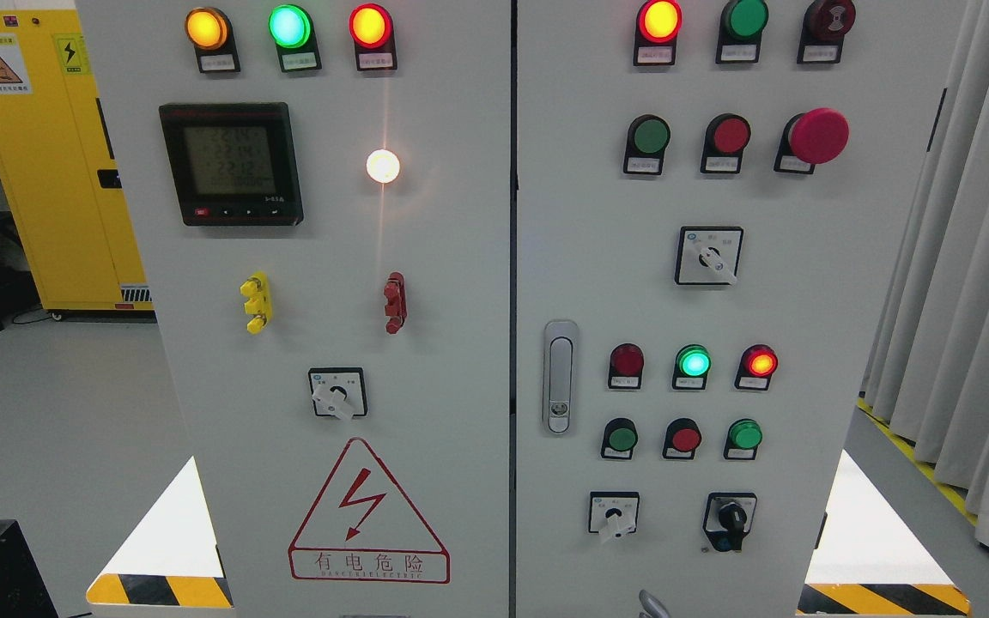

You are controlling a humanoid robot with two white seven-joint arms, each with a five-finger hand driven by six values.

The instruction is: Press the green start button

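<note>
A grey control cabinet with two doors fills the head view. On the right door (803, 309), a dark green push button (651, 136) sits in the upper row, left of a red button (730, 135) and a red mushroom button (817, 136). Lower down, two more green buttons (621, 439) (745, 434) flank a red one (684, 439), under a lit green lamp (694, 362). The labels are too small to read. A small grey curved tip (651, 603) pokes up at the bottom edge, right of the middle, far below the buttons; I cannot tell whether it is a finger.
The left door carries a meter display (230, 163), lit lamps and a rotary switch (337, 395). The right door has a latch handle (559, 376) and rotary switches (709, 255) (729, 519). A yellow cabinet (48, 163) stands at the left and grey curtains (975, 257) hang at the right.
</note>
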